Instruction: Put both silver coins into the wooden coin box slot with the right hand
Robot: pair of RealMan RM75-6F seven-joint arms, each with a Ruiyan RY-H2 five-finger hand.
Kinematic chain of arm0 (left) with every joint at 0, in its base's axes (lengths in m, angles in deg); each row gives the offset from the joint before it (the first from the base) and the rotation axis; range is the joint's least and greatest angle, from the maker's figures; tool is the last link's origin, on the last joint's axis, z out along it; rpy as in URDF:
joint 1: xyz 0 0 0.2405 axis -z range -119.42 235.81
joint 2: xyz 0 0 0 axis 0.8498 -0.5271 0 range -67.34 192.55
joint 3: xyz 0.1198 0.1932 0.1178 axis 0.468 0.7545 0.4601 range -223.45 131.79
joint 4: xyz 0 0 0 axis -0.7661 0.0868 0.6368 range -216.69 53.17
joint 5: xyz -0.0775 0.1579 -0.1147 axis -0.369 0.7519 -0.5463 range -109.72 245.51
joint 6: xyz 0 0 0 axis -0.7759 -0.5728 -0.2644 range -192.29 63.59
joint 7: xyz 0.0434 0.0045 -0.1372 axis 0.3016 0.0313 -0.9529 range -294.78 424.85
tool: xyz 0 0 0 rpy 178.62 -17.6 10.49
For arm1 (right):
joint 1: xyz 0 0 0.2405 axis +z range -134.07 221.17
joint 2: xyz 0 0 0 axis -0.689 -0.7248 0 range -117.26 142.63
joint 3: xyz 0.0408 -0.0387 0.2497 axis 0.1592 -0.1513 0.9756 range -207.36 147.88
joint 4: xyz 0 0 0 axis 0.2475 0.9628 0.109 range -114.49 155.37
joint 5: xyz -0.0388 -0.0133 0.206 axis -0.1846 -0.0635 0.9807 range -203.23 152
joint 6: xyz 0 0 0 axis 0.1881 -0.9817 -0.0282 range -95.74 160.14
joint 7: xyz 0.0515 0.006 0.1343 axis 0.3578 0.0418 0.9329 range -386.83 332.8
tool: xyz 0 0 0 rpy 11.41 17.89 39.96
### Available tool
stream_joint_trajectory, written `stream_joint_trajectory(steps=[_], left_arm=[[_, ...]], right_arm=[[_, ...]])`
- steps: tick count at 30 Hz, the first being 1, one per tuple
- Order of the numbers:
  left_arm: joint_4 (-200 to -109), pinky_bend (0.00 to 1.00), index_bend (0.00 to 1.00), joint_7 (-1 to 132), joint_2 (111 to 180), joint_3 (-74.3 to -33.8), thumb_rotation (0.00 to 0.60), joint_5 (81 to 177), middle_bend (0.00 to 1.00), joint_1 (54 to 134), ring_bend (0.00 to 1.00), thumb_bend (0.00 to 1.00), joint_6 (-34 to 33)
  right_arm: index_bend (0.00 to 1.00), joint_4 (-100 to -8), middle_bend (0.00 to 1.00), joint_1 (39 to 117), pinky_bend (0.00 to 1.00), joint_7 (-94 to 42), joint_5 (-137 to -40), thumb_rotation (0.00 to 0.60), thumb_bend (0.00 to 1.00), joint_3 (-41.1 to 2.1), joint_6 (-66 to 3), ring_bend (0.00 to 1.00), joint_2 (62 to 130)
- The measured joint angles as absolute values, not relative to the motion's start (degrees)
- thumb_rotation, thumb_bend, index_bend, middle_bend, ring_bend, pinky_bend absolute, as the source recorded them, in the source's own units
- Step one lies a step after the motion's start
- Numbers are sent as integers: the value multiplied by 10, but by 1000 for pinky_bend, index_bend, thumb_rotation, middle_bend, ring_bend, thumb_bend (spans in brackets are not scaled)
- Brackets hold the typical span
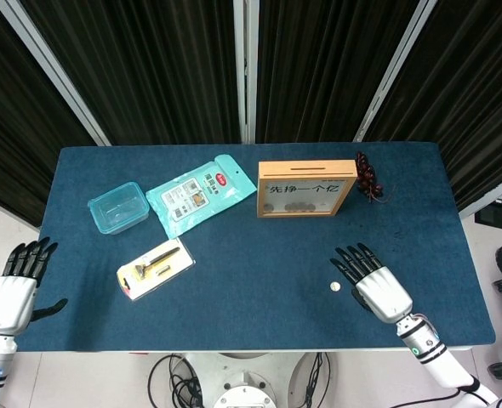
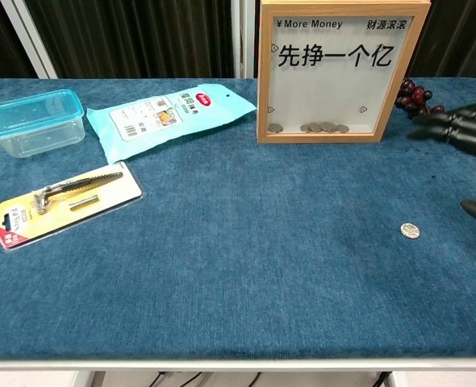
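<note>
**Right hand beside remaining coin, nothing held**

We take the wooden coin box (image 1: 306, 188) as landmark; it stands upright at the rear of the blue worktop (image 1: 259, 280). Toward the front edge from it, slightly to its right, we find the right hand (image 1: 372, 282) low over the cloth, fingers spread, holding nothing. The left hand (image 1: 17, 285) hangs off the worktop's left edge, far from the box, fingers likewise apart and empty. One silver coin (image 1: 336, 287) lies flat in front of the box, just beside the right hand's thumb. Several coins (image 2: 321, 126) rest inside the box.

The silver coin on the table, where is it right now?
The silver coin lies flat on the blue table, toward the front right in the head view, just left of the open right robot hand and well in front of the wooden coin box.
</note>
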State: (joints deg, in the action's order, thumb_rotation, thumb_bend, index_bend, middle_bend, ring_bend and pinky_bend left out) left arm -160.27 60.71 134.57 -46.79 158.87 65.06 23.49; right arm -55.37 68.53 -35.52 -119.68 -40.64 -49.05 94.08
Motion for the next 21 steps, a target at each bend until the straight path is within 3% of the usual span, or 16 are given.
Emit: stream_joint_trajectory(steps=[21], left_arm=[[-1579, 0, 0, 585, 1353, -466, 600, 1583, 0, 651, 0, 1, 226]], right_arm=[[231, -466, 4, 662, 0, -299, -1189, 600, 281, -377, -424, 0, 1005]])
